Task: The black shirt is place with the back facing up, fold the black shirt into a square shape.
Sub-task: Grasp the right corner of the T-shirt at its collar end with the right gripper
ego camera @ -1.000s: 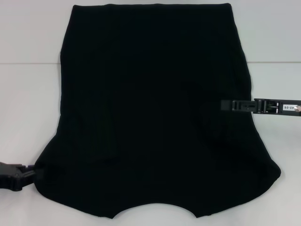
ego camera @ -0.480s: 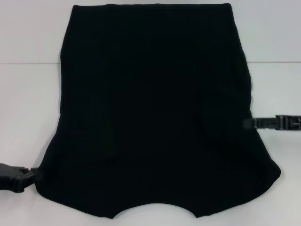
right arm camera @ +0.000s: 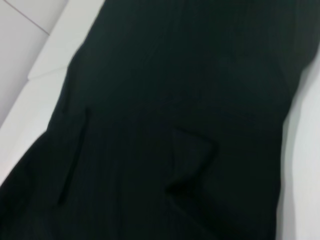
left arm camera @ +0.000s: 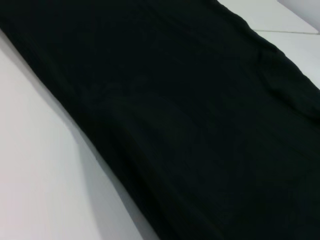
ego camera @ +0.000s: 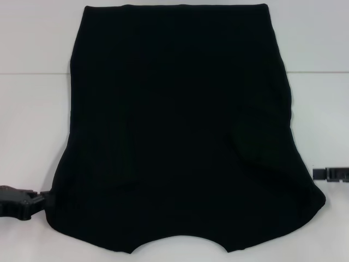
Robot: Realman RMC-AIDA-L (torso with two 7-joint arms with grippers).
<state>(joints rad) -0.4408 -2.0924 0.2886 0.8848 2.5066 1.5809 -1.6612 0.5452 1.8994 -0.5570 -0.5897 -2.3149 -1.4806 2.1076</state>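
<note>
The black shirt (ego camera: 180,131) lies flat on the white table (ego camera: 32,120), plain side up, with both sleeves folded in over the body. Its curved neck edge is nearest me and its hem is at the far end. No print shows. My left gripper (ego camera: 39,199) is low at the near left, touching the shirt's near left corner. My right gripper (ego camera: 316,173) is at the right edge of the head view, just off the shirt's right side. The shirt fills the left wrist view (left arm camera: 190,125) and the right wrist view (right arm camera: 175,125), where the folded sleeve edges show as creases.
The white table (ego camera: 322,109) shows bare strips on both sides of the shirt. A seam line crosses the table behind the shirt's middle (ego camera: 32,73). The white surface also shows in the left wrist view (left arm camera: 45,180) and the right wrist view (right arm camera: 35,75).
My right gripper has pulled back off the shirt, moving right and toward me to just outside its right edge. The left gripper and the shirt have barely moved.
</note>
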